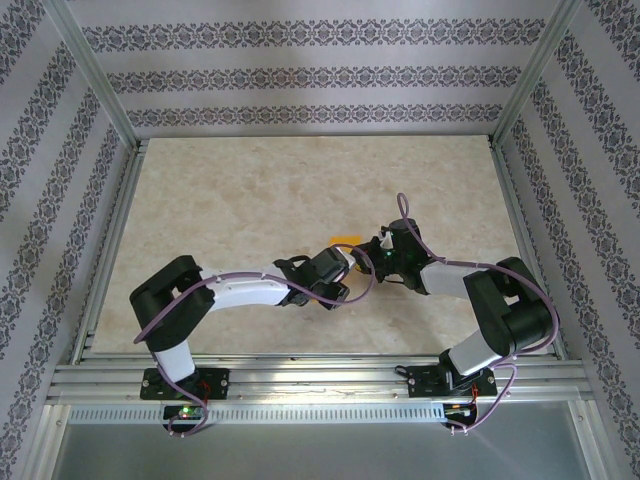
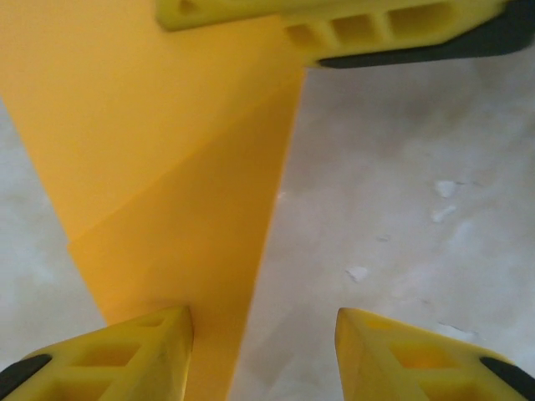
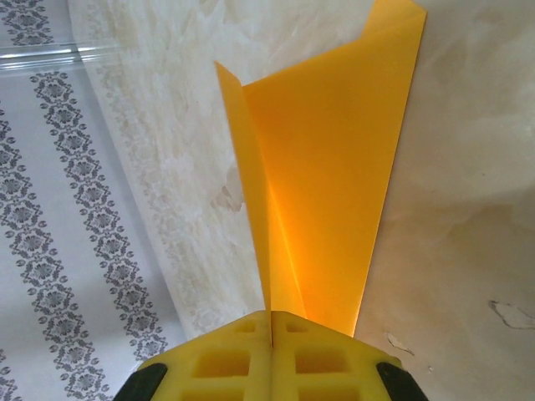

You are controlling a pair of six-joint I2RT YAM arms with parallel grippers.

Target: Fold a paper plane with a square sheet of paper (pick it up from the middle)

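As seen from top cam, spotted orange paper sheet (image 1: 346,240) near middle of beige table (image 1: 250,190), btwn the two wrists, mostly hidden by them. Part-folded: shows a long centre crease in R wrist cam, w/ one narrow flap standing up on left side and a small corner turned over at far end. Pinched at near end by right gripper (image 3: 272,322), tips pressed together w/ no gap, so clamped on the sheet right at the crease. In L wrist cam, caught left gripper (image 2: 263,330) w/ fingers (image 2: 142,355) well apart, i.e. jaws open, gripping nothing. Runs down past inner side of one finger, w/ long straight edge ending in gap btwn tips; has a diagonal fold line across it. Across top of same view, right gripper's tips over far part of sheet. Can't tell if sheet rests on table or hangs just above.
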